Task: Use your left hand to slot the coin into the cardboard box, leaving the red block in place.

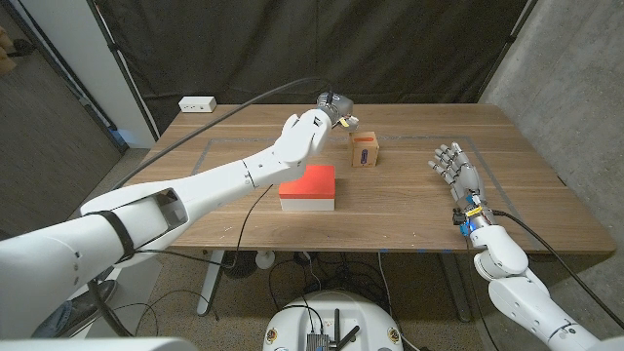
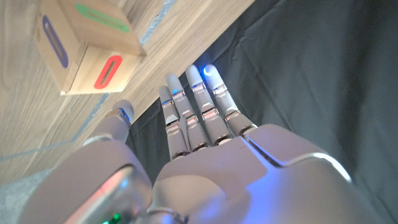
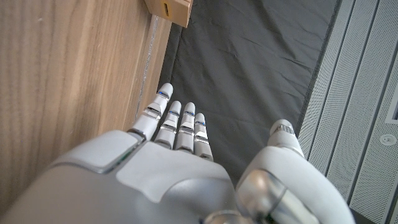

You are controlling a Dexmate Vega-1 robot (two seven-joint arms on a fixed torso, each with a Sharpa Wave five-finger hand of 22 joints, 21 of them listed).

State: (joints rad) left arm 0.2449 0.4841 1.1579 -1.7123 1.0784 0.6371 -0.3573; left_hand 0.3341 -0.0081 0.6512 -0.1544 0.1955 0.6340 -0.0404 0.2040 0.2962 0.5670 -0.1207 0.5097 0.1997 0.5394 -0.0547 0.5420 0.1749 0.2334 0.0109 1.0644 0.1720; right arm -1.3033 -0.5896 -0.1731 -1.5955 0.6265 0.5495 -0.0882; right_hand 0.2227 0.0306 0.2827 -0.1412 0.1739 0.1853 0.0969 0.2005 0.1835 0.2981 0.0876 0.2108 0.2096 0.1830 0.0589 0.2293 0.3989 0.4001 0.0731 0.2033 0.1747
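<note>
The cardboard box stands on the table just past the middle, with a blue slot on the side facing me. In the left wrist view the box shows blue, green and red slots on different faces. My left hand hovers above the table, just behind and left of the box. Its fingers are stretched out straight, the thumb is apart, and nothing is between them. The red block on its white base lies in front of the left hand. My right hand stands at the right, fingers spread, holding nothing.
A white power strip lies at the table's back left corner. A black cable arcs over the left side of the table toward the left hand. The box corner shows ahead of my right hand. Dark curtain hangs behind the table.
</note>
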